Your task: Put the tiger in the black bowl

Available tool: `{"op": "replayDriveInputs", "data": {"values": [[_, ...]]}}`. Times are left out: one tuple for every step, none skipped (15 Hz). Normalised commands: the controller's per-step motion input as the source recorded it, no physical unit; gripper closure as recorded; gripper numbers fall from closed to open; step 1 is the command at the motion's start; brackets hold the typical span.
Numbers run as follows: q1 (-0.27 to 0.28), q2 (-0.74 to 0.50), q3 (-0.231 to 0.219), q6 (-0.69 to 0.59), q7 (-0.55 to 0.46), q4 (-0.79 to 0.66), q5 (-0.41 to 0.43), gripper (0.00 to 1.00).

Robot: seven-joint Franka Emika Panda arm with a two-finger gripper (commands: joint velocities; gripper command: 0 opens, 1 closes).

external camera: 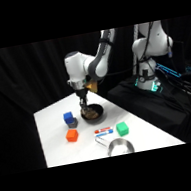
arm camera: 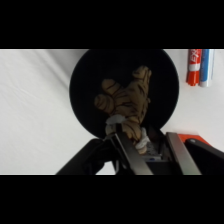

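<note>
The task is at its placing step. The end effector [arm camera: 127, 137] hangs right over the black bowl [arm camera: 85, 95], and in the wrist view its fingers [arm camera: 142, 145] are half open and spreading at the near end of the tiger [arm camera: 125, 100]. The toy's striped body lies inside the bowl's rim, spread across the dark interior toward the far side of the bowl. I cannot tell from either view whether the tiger rests on the bowl's bottom or hangs just above it.

In the side view the end effector [external camera: 85, 108] comes down from above into the black bowl [external camera: 100, 117], with a brown patch of the tiger [external camera: 90, 114] showing inside it.

Around the bowl on the counter [external camera: 54, 146]: a blue cube [external camera: 69, 118] just to the bowl's left, an orange cube [external camera: 72, 135] in front of and left of it, a green cube [external camera: 121, 128] in front of and right of it, and markers [external camera: 104, 131] between the bowl and a silver metal bowl [external camera: 120, 147] at the counter's near edge.

By my judgement, the next move calls for letting go fully: spread the fingers wider so the toy drops free, then lift straight up clear of the rim. The soft toy may cling to a finger and be dragged back out, so the rise should be slow.
</note>
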Motion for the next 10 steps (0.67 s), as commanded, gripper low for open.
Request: {"op": "replayDriveInputs", "data": {"values": [[0.018,-0.01,-0.048,0.07,-0.20,-0.01,0.119,0.22],[0.033,-0.05,-0.062,0.03,-0.18,-0.01,0.084,0.15],[0.042,-0.15,-0.065,-0.04,-0.18,-0.03,0.068,0.06],[0.054,-0.25,-0.067,-0.09,-0.18,-0.07,0.042,0.01],[0.075,-0.37,-0.075,-0.17,-0.16,-0.11,-0.002,0.00],[0.095,-0.44,-0.085,-0.25,-0.13,-0.12,-0.051,0.00],[0.099,-0.49,-0.081,-0.28,-0.10,-0.14,-0.078,0.00],[0.087,-0.53,-0.062,-0.35,-0.11,-0.13,-0.085,0.00],[0.082,-0.55,-0.053,-0.42,-0.08,-0.11,-0.125,0.00],[0.056,-0.57,-0.018,-0.47,-0.12,-0.10,-0.107,0.00]]}}
